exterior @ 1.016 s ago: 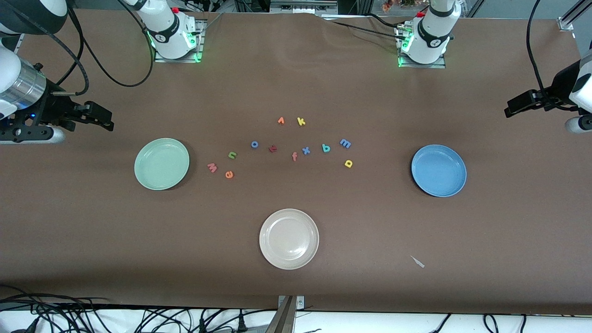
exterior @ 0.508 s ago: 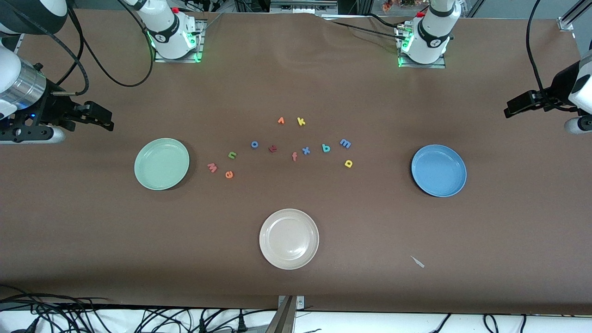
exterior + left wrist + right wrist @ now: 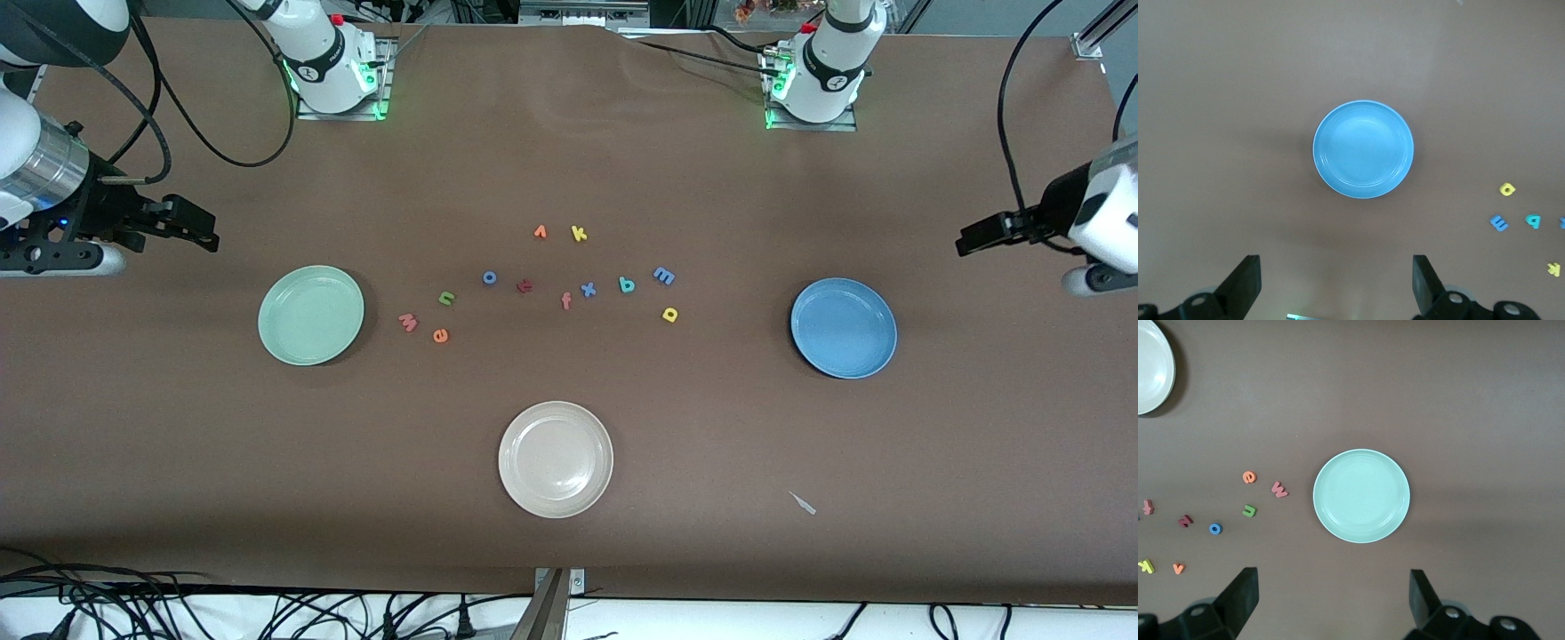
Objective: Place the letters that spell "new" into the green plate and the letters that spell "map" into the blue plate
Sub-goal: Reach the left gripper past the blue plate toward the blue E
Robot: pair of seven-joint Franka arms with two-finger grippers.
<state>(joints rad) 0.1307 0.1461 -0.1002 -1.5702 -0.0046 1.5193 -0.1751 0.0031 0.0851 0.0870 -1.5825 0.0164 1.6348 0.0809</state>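
Observation:
The green plate point(image 3: 310, 315) point(image 3: 1361, 495) is empty, with the salmon w point(image 3: 407, 322) point(image 3: 1279, 489), green n point(image 3: 446, 298) point(image 3: 1249, 511) and orange e point(image 3: 440, 335) point(image 3: 1249, 477) on the cloth beside it. The blue plate point(image 3: 843, 327) point(image 3: 1363, 149) is empty too. Toward it lie the blue m point(image 3: 663, 276) point(image 3: 1499, 223), teal a point(image 3: 627, 284) point(image 3: 1533, 220) and yellow p point(image 3: 670, 314) point(image 3: 1507, 189). My right gripper point(image 3: 206, 235) point(image 3: 1333, 603) hangs open over bare cloth at its end. Open as well, my left gripper point(image 3: 967, 240) point(image 3: 1337, 287) hovers at the other end.
A cream-white plate point(image 3: 556, 459) sits nearest the front camera. Other letters lie mid-table: blue o point(image 3: 489, 277), dark red letter point(image 3: 524, 285), pink f point(image 3: 566, 301), blue x point(image 3: 588, 289), an orange letter point(image 3: 540, 232), yellow k point(image 3: 579, 234). A small pale scrap point(image 3: 803, 503) lies near the front edge.
My left gripper has dropped a little and edged toward the blue plate. The right arm, plates and letters have not moved.

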